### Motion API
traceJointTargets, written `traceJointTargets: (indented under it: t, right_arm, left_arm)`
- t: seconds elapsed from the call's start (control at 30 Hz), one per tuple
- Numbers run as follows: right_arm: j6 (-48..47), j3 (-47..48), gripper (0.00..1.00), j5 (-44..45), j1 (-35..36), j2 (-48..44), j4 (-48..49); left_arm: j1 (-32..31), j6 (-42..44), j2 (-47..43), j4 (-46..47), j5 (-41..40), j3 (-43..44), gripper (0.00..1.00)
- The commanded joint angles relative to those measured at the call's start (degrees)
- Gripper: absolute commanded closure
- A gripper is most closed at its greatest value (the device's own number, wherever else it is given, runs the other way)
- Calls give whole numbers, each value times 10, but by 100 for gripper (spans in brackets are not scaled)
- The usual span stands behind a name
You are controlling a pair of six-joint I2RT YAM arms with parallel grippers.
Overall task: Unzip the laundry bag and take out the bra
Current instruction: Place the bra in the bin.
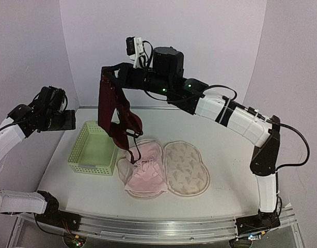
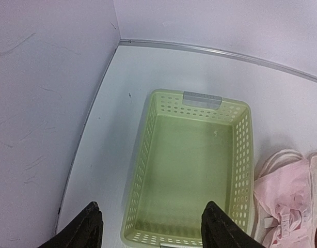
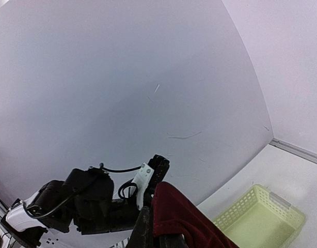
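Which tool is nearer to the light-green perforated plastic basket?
Left. The left tool hovers open well above the table, off the left side of the basket; the right tool hangs much higher, over its far end, shut on the dark red bra.

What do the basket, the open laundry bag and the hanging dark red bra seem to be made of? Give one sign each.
Basket: probably light-green plastic, slightly glossy; stiff walls with regular rows of holes.
Laundry bag: soft cream fabric, matt, printed with leaf sprigs, pink edging; it lies flat and limp.
Bra: dark red cloth, matt; it drapes in folds, fibre unclear.
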Motion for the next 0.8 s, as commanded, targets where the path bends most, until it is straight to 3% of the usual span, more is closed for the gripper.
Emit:
traceJointTargets:
  t: [0.0, 0.07, 0.1, 0.77]
  right_arm:
    - [4, 73, 100, -14, 2, 41, 28]
    - [3, 91, 100, -17, 3, 56, 35]
    - [1, 98, 100, -18, 3, 61, 39]
    - [49, 179, 100, -6, 3, 234, 295]
  left_arm:
    - [2, -10, -37, -8, 3, 7, 24]
    - [2, -8, -50, -7, 33, 3, 4]
    - [3, -10, -59, -8, 44, 2, 3]
    - [2, -18, -171, -18, 43, 50, 1]
